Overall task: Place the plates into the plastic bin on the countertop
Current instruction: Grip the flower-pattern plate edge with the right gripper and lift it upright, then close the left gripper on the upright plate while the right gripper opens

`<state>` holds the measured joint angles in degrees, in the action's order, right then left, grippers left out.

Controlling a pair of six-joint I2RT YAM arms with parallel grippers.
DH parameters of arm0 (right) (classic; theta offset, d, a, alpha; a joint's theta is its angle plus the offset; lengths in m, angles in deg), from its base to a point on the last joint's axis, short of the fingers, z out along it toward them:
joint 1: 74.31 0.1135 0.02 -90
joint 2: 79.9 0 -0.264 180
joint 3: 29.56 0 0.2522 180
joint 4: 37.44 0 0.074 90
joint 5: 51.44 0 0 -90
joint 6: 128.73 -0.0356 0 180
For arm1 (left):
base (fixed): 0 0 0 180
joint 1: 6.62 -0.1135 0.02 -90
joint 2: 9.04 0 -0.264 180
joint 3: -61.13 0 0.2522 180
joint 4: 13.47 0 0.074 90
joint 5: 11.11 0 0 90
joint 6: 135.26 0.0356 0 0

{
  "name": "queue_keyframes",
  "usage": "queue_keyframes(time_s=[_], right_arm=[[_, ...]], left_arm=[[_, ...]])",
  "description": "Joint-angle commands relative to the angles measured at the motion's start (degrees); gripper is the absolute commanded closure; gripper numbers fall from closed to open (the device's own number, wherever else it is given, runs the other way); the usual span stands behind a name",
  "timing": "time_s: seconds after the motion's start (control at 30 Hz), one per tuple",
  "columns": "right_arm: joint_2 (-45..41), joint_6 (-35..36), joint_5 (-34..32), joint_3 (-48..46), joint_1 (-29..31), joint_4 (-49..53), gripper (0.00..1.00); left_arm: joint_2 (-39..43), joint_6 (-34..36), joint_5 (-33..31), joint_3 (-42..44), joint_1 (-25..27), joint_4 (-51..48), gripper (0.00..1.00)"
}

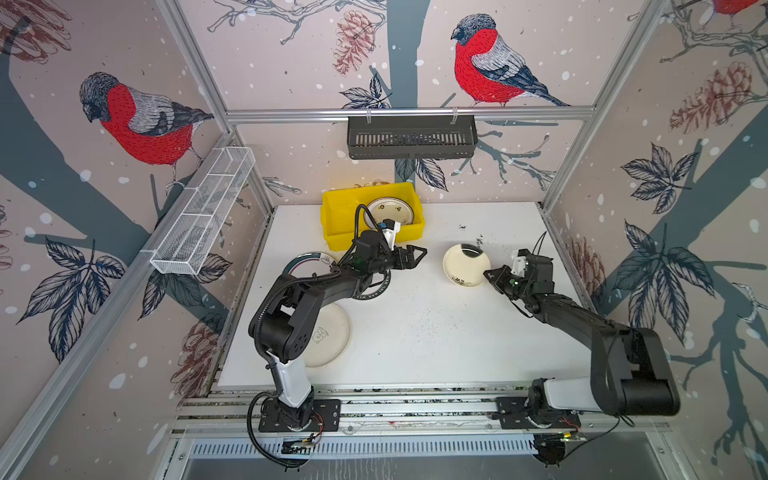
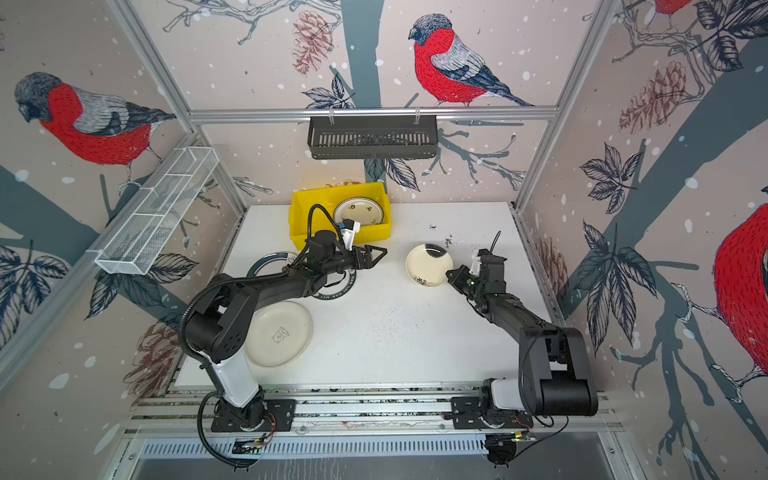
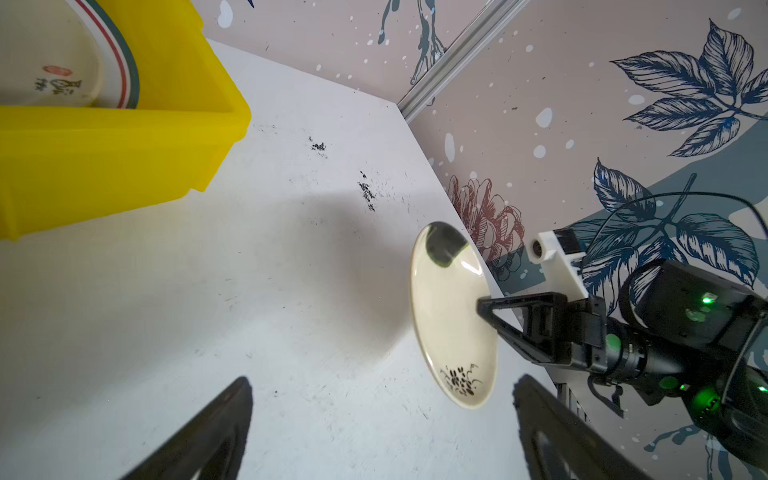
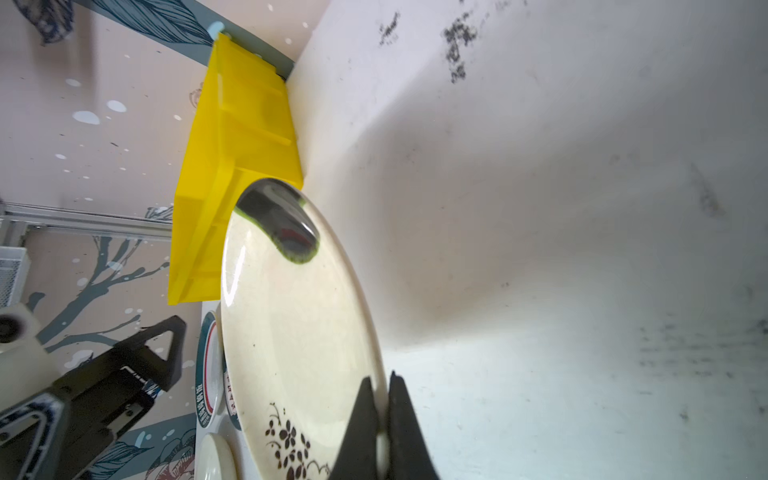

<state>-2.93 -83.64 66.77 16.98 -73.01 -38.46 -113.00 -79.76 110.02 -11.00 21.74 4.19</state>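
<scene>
**Stock on the countertop: one plate gripped, one in the bin, three lying loose**

1. Right gripper [image 1: 490,275] [image 4: 381,382]: jaws pinched narrow on the rim of the cream plate [image 1: 463,264] [image 4: 299,332]. The right wrist view shows both fingers clamped on the edge beside a dark floral motif.
2. Cream plate, held: right of centre in both top views. It is tilted and casts a broad shadow on the countertop [image 1: 415,332]. A dark patch marks the rim opposite the grip. Whether its far edge touches the surface cannot be told.
3. Left gripper [image 1: 415,257]: jaws spread wide and holding nothing, just left of centre and pointing toward the held plate. Its fingers [image 3: 208,436] frame bare countertop in the left wrist view.
4. Plastic bin [image 1: 345,237] [image 3: 104,145]: yellow, at upper centre, along the back edge of the countertop.
5. Plate in the bin [image 1: 390,210]: dark-rimmed, resting in the bin's right half.
6. Striped-rim plate [image 1: 307,259]: on the countertop left of centre, partly hidden by the left arm.
7. Green-lettered plate [image 1: 376,291]: lying under the left arm's wrist, so only an arc of it shows.
8. Plain plate with a small bear drawing [image 2: 280,334]: lower left, beside the left arm's shoulder.
</scene>
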Motion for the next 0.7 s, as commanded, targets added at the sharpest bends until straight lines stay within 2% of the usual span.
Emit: queue_keyframes(time_s=[0.0, 0.17, 0.67], right_arm=[[-3.1, -0.8, -1.4, 0.6, 0.3, 0.5, 0.99], [-7.3, 0.5, -4.2, 0.4, 0.5, 1.9, 1.0], [-8.7, 0.8, -3.1, 1.9, 2.9, 1.3, 1.0]], left_arm=[[-0.4, 0.1, 1.0, -0.6, 0.4, 1.2, 0.03], [-1.0, 1.2, 0.0, -1.7, 1.7, -0.5, 0.03], [-3.0, 1.0, 0.9, -4.0, 4.8, -0.5, 0.03]])
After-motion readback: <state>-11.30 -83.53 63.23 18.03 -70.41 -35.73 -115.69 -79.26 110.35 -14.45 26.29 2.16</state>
